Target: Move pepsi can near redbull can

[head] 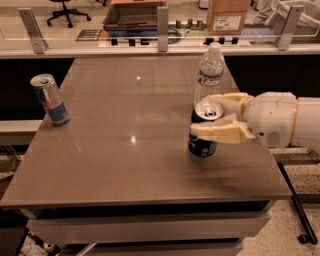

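The pepsi can is blue with a silver top and stands upright, held just above or on the table right of centre. My gripper comes in from the right on a white arm, and its cream fingers are shut around the can's upper part. The redbull can, slim, silver and blue, stands upright at the table's left edge, far from the pepsi can.
A clear plastic water bottle stands just behind the gripper and the pepsi can. The brown table has its front edge near the bottom. A counter with posts, a tray and a cardboard box runs along the back.
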`<state>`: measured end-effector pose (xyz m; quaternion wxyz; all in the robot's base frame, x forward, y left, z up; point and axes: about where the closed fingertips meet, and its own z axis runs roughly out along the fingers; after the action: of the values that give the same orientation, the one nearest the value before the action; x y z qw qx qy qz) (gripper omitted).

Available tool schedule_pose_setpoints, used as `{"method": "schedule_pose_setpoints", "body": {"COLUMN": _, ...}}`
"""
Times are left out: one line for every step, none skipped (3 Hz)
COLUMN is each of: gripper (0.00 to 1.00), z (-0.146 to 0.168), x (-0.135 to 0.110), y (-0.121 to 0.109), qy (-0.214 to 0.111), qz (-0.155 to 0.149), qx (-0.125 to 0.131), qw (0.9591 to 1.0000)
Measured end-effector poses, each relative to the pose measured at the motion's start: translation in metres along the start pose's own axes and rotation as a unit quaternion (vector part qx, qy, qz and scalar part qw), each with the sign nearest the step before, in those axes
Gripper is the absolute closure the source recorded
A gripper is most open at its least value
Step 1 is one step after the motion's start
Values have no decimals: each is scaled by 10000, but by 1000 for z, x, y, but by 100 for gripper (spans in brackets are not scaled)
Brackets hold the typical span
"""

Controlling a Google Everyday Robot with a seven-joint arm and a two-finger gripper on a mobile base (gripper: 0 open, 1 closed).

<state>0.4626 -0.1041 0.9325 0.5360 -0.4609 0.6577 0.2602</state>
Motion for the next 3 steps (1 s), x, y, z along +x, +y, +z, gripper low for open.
{"method": "schedule_pose_setpoints", "body": {"gripper": 100, "z": 41, "x": -16, "y": -5, "qy": 3, "qz": 38, "qx": 48, "qw": 10000}}
{"method": "schedule_pose_setpoints", "body": {"gripper": 100, "z": 81, "x": -32, "y": -8, "qy": 71, "qz": 9, "qx": -19, "qw": 10000}}
{"method": "schedule_pose_setpoints", "body": {"gripper": 100, "z": 122, "x": -45, "y": -6, "qy": 75, "qz": -66, "qx": -126, "qw": 9999}}
